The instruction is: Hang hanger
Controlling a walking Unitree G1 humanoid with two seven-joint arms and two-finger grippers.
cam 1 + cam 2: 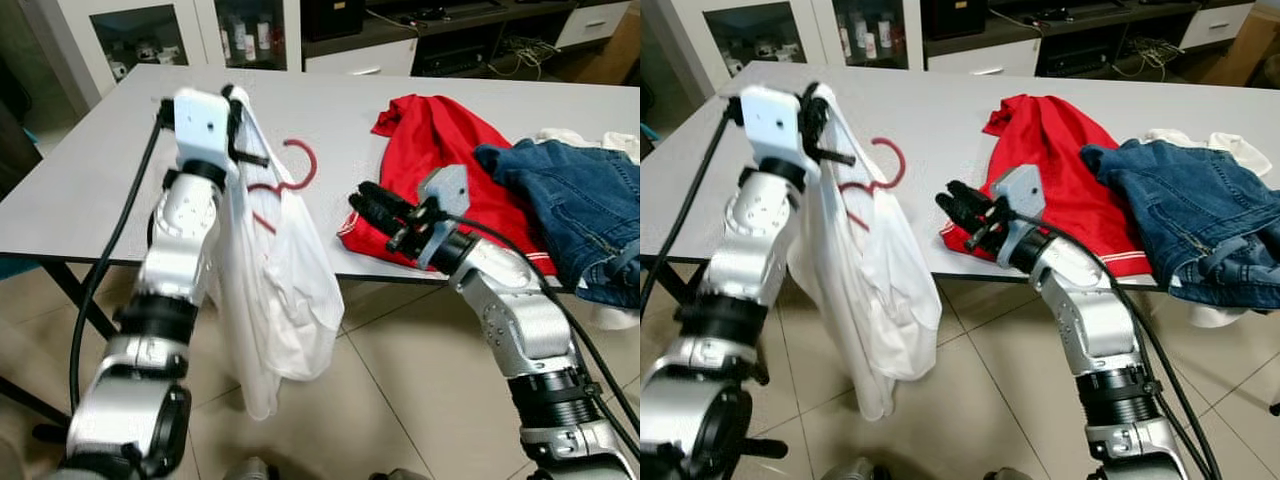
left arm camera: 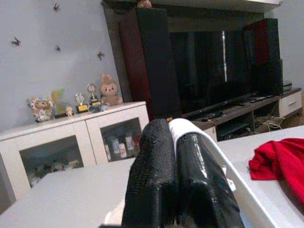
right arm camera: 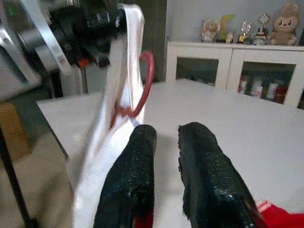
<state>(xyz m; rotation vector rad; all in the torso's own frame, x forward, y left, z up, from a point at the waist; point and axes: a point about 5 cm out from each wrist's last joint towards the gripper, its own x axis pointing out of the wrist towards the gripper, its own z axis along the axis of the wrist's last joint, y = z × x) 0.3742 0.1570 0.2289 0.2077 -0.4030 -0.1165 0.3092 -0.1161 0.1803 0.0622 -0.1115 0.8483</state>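
Left gripper (image 1: 238,128) raised over the near table (image 1: 90,190) edge, fingers pinched on a white shirt (image 1: 275,290) that hangs down past the table edge; red hanger (image 1: 290,175) sits inside the shirt, hook out. Right gripper (image 1: 368,208) near the red garment (image 1: 440,150), fingers slightly parted, empty. Jeans (image 1: 580,200) further right.

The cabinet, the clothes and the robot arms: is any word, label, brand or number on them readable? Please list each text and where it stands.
No text can be read.
Small bottles behind the white cabinet's glass doors: labels too small and blurred.
Small trophies on the cabinet top: too small to read.
Red cloth garment, blue denim jeans, white cloth shirt on the red plastic hanger: no print visible.
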